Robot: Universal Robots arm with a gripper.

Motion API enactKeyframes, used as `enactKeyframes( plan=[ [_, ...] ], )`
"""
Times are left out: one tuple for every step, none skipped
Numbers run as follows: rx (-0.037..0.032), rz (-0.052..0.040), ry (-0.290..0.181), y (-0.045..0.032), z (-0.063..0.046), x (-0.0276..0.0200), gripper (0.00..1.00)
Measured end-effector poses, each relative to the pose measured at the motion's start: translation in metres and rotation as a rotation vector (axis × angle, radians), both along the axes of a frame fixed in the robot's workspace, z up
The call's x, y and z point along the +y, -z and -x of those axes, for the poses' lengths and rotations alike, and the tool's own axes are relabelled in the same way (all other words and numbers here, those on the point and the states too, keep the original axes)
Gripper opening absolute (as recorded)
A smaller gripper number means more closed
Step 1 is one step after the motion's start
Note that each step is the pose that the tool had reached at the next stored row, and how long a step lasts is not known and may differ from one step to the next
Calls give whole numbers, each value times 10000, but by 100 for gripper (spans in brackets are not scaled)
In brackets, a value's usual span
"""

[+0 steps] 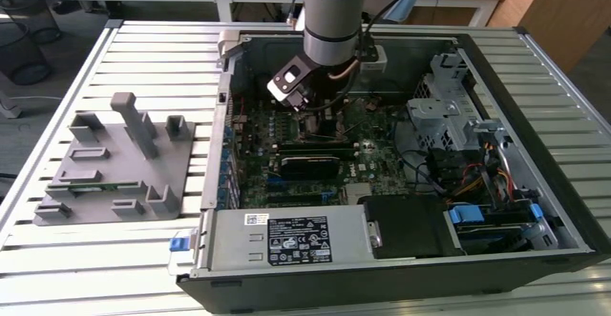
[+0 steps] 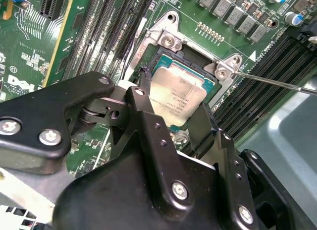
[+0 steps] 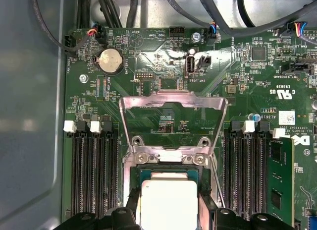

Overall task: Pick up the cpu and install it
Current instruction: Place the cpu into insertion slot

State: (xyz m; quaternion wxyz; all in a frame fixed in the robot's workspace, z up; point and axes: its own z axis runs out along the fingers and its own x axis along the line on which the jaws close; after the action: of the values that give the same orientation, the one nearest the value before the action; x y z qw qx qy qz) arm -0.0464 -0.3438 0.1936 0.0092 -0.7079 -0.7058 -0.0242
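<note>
Second wrist view: end effector (image 2: 171, 93) grips the cpu (image 2: 177, 102) by its edges at the open motherboard socket (image 2: 193, 64).

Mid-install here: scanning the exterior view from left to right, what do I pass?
From the left: grey parts fixture → gripper → silver drive cage → case's right wall.
</note>
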Motion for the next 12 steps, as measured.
enactKeyframes(
  plan=[
    [1,0,0,3,0,0,54],
    [0,0,1,7,0,0,54],
    [1,1,1,9,0,0,54],
    [2,3,2,10,0,-1,54],
    [2,3,3,10,0,0,54],
    [2,3,3,10,0,0,54],
    [1,1,3,11,0,0,54],
    [1,1,3,11,0,0,54],
    [1,0,3,12,0,0,54],
    [1,1,3,11,0,0,54],
    [0,0,3,12,0,0,54],
    [1,1,4,12,0,0,54]
  ],
)
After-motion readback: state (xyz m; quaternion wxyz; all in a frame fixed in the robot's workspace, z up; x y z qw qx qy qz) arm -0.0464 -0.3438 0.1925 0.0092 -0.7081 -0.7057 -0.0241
